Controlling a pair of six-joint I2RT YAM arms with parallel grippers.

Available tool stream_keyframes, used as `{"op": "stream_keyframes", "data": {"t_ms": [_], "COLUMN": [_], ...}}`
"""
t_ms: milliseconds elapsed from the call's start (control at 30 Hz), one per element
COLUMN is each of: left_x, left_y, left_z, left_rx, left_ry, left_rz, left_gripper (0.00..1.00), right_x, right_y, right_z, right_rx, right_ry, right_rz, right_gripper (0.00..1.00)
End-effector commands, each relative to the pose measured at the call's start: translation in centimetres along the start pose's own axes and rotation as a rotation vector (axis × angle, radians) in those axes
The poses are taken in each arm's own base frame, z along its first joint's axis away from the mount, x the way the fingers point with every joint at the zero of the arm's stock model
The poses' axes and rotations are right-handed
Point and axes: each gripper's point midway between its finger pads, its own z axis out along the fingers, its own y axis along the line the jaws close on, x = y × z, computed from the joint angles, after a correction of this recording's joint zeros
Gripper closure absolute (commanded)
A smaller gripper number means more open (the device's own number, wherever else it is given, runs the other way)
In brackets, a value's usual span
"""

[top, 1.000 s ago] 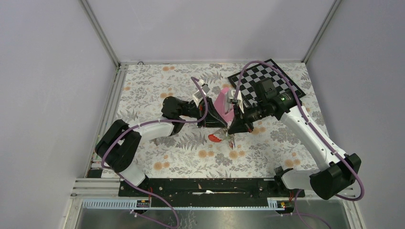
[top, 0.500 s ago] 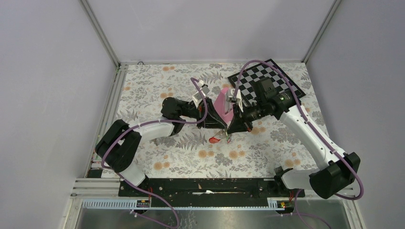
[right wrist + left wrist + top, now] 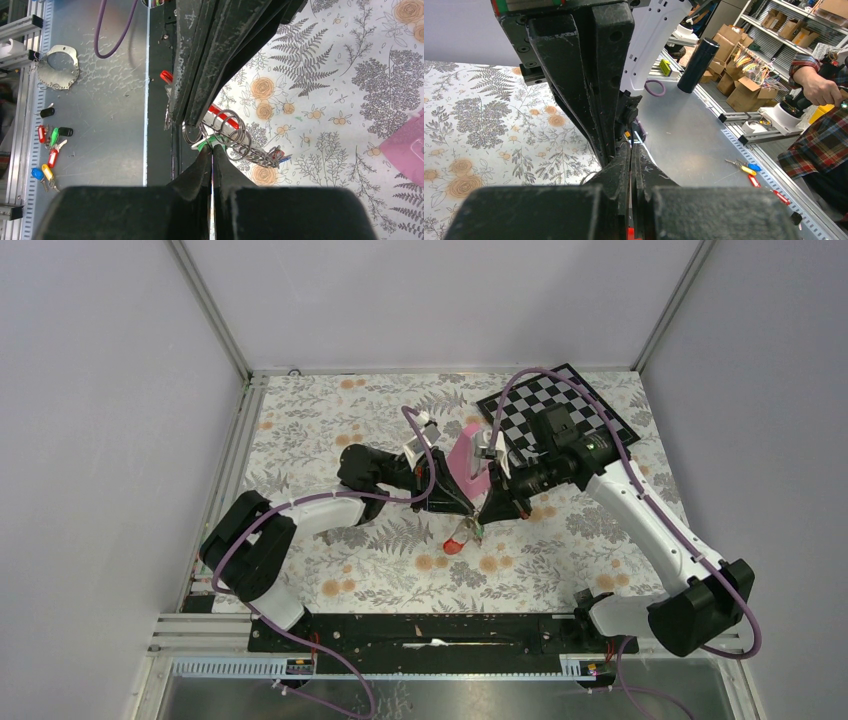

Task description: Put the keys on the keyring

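While the left tool [image 3: 465,515] is clamping the keyring [image 3: 455,538] in the middle of the top view, high above the flowery worktop [image 3: 330,420], the right tool [image 3: 212,152] is squeezing shut on what looks like a green-tagged key [image 3: 203,146]. They are meeting tip to tip: one is holding the loop steady so the other can be slipping the key on.

The keyring [image 3: 455,540], red bar showing, was held aloft between my left gripper [image 3: 465,515] and right gripper [image 3: 481,525]; wire rings [image 3: 260,154] hung bunched against it.
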Motion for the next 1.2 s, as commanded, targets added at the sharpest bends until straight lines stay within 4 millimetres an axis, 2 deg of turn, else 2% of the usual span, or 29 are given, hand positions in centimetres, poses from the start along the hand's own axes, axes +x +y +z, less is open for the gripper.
{"op": "stream_keyframes", "data": {"t_ms": [0,333,867,1167], "left_x": [-0.9,-0.5,-0.7,0.0], "left_y": [-1.2,-0.9,-0.9,-0.9], "left_z": [0.6,0.5,0.1,0.0], "left_rx": [0.065,0.066,0.092,0.115], "left_ry": [0.018,0.031,0.069,0.103], "left_rz": [0.122,0.115,0.147,0.137], "left_gripper": [1.00,1.00,1.00,1.00], "right_x": [-1.3,-2.2,0.4,0.0], "right_y": [0.7,1.2,0.8,0.5], "right_z": [-1.2,-1.7,-1.6,-2.3], "right_rx": [0.028,0.033,0.070,0.121], "right_ry": [-0.022,-0.035,0.045,0.059], "right_rz": [-0.084,-0.086,-0.023,-0.025], "right_gripper": [1.00,1.00,1.00,1.00]}}
